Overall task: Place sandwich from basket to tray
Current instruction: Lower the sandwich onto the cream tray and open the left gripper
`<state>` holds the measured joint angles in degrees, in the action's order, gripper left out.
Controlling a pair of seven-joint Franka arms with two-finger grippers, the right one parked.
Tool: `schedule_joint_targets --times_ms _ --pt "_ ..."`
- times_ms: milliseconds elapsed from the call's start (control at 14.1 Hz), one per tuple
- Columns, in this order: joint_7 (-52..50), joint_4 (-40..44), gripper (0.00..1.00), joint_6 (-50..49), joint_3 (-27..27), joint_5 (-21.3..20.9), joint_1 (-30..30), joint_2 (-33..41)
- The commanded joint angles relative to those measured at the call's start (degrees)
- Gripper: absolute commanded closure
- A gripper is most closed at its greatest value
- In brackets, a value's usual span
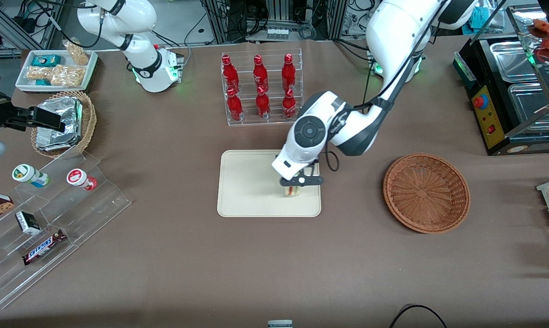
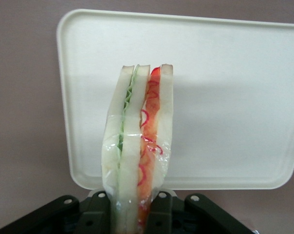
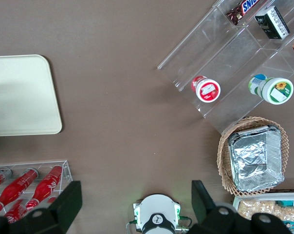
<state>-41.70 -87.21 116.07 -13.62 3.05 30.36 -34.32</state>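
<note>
- Front view: the gripper hangs over the tray, above the tray's edge toward the working arm's end of the table, and it is clenched on the sandwich.
- The sandwich stands upright between the fingers, over the tray's surface; whether it touches the tray cannot be told.
- The basket sits at about 3 o'clock from the tray, well apart from it, with nothing in it.
- A clear rack of red bottles stands at 12 o'clock from the tray, farther from the camera.
- A tan basket with foil packets lies toward the parked arm's end of the table, with a white tray of snacks at its 12 o'clock and a clear stepped display stand at its 6 o'clock, nearer the camera.

- Left wrist view: the sandwich fills the middle, its pale bread slices on edge with a green filling stripe beside a red one, all in clear wrap.
- The black fingers press on both of its flat sides.
- The tray lies under it, on the brown table.

- Right wrist view: a rounded corner of the tray shows at 9 o'clock.
- The bottle rack sits at 7 o'clock.
- The foil packet basket is at 4 o'clock and the display stand at 2 o'clock.
</note>
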Motion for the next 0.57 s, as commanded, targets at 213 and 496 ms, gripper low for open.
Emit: schedule_joint_targets --times_ms 213,496 --pt "-2.06 10.12 0.83 -1.55 0.35 -0.32 4.61 -9.18" --pt "-6.19 13.81 0.83 -1.37 0.44 -4.53 6.37 -13.93"
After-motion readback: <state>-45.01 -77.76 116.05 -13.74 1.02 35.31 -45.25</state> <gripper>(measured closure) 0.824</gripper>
